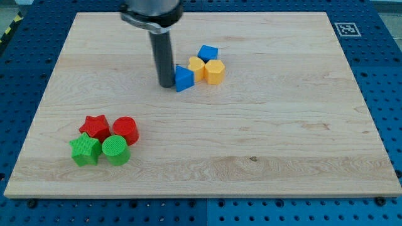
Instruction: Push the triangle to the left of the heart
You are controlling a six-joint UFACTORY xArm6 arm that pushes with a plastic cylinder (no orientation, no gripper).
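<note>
No words, numbers or brand names can be read anywhere. The only sign is a small black-and-white square marker point(345, 28), a coded pattern, on the blue surface just outside the wooden surface's top-right corner.

Triangle point(183, 78) left of heart point(196, 68)

a pale wooden table point(264, 144) with visible grain fills most of the view. around it runs a blue perforated surface point(383, 75). a black-and-white marker tag point(347, 29) sits just outside the table's top right corner. light is even.
</note>
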